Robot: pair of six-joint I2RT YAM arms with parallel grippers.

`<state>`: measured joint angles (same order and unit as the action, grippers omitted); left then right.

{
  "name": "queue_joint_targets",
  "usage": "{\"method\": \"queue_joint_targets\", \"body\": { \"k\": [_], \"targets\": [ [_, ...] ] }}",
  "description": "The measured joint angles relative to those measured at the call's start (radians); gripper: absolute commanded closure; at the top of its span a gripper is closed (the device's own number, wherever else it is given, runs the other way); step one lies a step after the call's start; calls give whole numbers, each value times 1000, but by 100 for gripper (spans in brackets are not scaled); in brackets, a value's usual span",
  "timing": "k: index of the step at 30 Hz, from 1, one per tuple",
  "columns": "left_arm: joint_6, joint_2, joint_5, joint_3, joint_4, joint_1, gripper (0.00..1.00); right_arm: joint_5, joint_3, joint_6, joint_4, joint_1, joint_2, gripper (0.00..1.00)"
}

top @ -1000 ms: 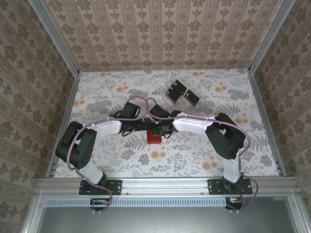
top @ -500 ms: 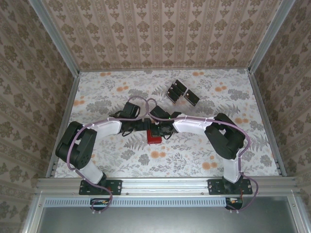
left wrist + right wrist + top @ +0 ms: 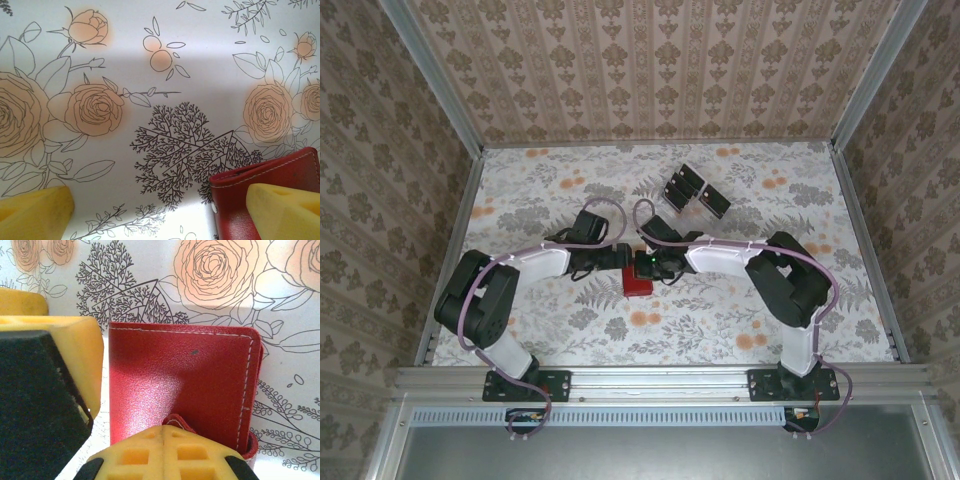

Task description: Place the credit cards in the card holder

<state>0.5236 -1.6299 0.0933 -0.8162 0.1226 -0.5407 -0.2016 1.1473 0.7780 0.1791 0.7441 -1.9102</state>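
The card holder (image 3: 180,375) looked light and bendy. The right gripper (image 3: 164,432) was shut at its clasp strap, a good spot. The left gripper (image 3: 160,197) was spread wide.

We see a red, pale-stitched card holder (image 3: 180,375), yellow fingers (image 3: 200,457), a white table (image 3: 150,30) printed with peach roses and dark leaf outlines, black credit cards (image 3: 713,203) farther off, and beige floral-striped walls (image 3: 650,70).

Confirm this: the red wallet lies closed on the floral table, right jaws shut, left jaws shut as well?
No. The left gripper has its jaws wide open, as the left wrist view shows. The red wallet does lie closed on the floral table, and the right gripper has its jaws shut.
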Motion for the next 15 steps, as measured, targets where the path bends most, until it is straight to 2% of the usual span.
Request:
{"method": "queue_joint_targets", "body": {
  "k": [15],
  "targets": [
    [7, -1, -8, 5, -11, -2, 0, -51, -17, 15, -42, -22, -6, 100]
  ]
}}
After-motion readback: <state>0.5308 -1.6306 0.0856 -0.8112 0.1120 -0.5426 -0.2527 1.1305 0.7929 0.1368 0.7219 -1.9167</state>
